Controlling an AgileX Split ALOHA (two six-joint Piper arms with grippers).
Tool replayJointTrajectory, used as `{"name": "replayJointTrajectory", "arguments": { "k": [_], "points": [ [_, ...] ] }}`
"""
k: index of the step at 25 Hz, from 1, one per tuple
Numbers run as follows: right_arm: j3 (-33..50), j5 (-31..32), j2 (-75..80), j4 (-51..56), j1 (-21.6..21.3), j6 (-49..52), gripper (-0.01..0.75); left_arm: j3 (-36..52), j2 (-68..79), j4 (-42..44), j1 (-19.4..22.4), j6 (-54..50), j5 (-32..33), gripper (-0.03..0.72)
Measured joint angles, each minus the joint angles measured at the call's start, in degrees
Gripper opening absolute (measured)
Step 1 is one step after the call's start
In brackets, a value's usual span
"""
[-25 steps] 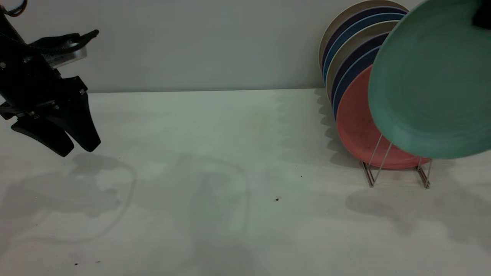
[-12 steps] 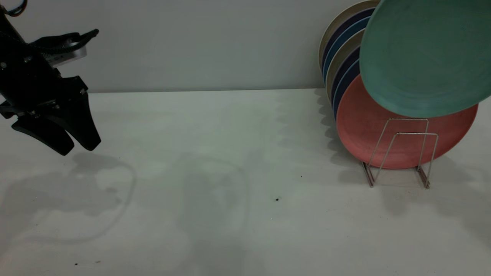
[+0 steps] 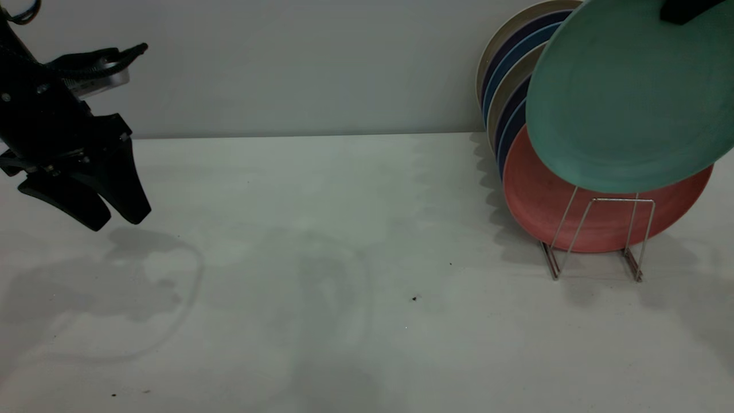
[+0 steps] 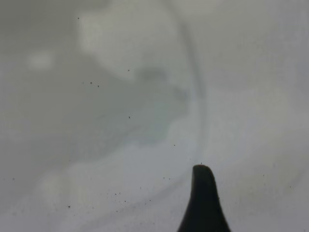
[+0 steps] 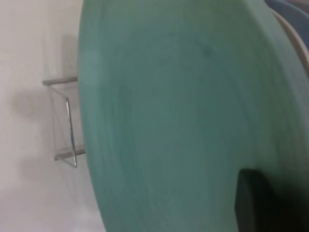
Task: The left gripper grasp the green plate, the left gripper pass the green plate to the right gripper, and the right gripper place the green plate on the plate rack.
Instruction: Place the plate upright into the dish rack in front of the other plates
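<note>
While it hangs tilted, face toward the camera and upper edge leaning back, the green plate sits in front of the salmon plate, above the plate rack. Clamped on its top rim, the right hand holds it from above, the plate hanging below that hand. Far off over the surface, the left hand hovers with fingers wide apart, holding nothing.

A salmon-pink plate fronts dark blue plates and beige plates on a white table.
</note>
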Motion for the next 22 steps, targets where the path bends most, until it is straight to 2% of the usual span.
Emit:
{"name": "replayJointTrajectory", "arguments": {
  "k": [16,19,22],
  "points": [
    [0.00,-0.08,2.62,-0.47,0.00,5.14,0.090,0.00,0.00,0.00,0.00,-0.63,-0.15,0.580],
    [0.00,-0.14,2.66,-0.47,0.00,6.71,0.108,0.00,0.00,0.00,0.00,-0.86,-0.15,0.580],
    [0.00,0.77,2.66,-0.47,0.00,7.61,0.157,0.00,0.00,0.00,0.00,-0.92,-0.15,0.580]
  ]
}}
